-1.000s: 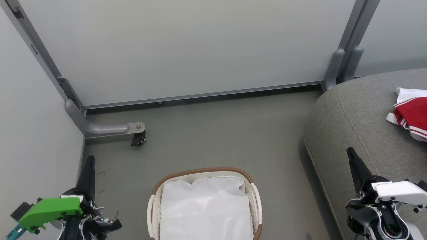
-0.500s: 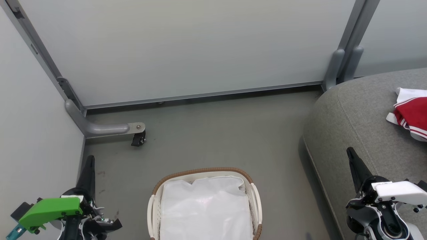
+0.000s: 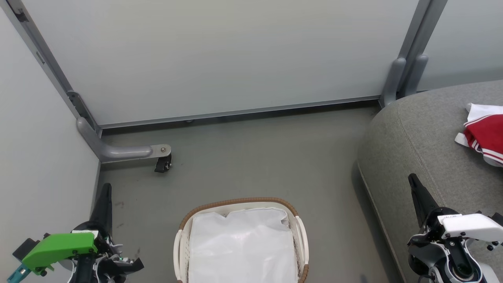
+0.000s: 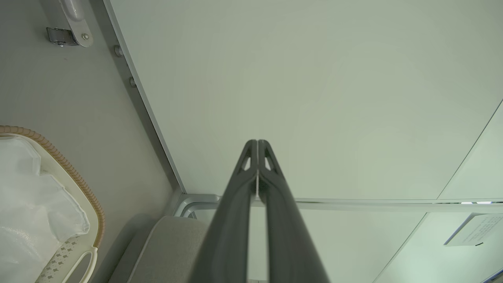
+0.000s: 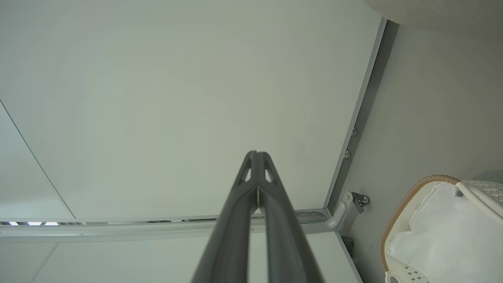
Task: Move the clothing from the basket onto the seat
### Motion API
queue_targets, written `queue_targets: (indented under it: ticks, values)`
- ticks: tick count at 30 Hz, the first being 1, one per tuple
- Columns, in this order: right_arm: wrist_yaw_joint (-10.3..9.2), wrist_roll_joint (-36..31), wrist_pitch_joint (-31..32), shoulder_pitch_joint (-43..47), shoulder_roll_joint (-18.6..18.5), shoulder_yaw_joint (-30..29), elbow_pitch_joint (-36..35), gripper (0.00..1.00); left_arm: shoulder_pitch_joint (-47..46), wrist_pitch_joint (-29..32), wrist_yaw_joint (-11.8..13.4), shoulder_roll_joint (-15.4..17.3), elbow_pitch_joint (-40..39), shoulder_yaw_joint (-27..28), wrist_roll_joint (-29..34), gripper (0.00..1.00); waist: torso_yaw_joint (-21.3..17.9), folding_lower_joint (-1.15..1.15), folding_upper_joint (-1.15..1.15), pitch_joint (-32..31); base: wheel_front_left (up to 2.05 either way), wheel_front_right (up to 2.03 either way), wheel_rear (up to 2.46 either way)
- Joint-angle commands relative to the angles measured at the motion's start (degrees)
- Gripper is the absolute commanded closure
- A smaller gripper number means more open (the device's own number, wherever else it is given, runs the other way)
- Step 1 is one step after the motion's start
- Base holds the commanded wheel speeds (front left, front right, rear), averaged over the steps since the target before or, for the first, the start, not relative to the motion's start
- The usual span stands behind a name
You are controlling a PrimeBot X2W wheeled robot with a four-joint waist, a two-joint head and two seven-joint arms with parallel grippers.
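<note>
Both arms are drawn back low at either side of the robot, their fingers pointing forward and up toward the wall. The left gripper [image 3: 104,192], under a green wrist housing, has its two dark fingers pressed together along their length, holding nothing and touching nothing; the left wrist view shows the same tips [image 4: 257,146] meeting against a bare panel. The right gripper [image 3: 413,182], under a white wrist housing, is likewise closed and empty, its tips [image 5: 257,156] pressed together in the right wrist view. Between the two grippers, and nearer the robot than their tips, stands the basket [image 3: 239,201] on the floor [image 3: 255,157], with only the plain white liner [image 3: 241,243] showing inside it. The right gripper shows against the near edge of the seat [image 3: 412,133]. The clothing [image 3: 485,135] lies crumpled on the seat, beyond the right gripper and off to its right, well apart from it. A caster foot [image 3: 163,163] of the panel wall [image 3: 216,59] sits ahead of the left gripper, slightly to its right.
</note>
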Motion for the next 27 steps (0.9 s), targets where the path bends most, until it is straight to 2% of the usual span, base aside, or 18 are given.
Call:
queue_targets:
  ticks: [1,27]
  values:
    - [-0.02,0.18,0.07,0.61,-0.34,-0.12,-0.18,1.0,-0.56,0.18,-0.32,0.4,-0.08,0.13,-0.19,1.0,0.0,0.0,0.0,0.0,0.0,0.0,0.0]
    - [-0.02,0.18,0.07,0.61,-0.34,-0.11,-0.19,1.0,-0.56,0.17,-0.32,0.39,-0.09,0.12,-0.2,1.0,0.0,0.0,0.0,0.0,0.0,0.0,0.0]
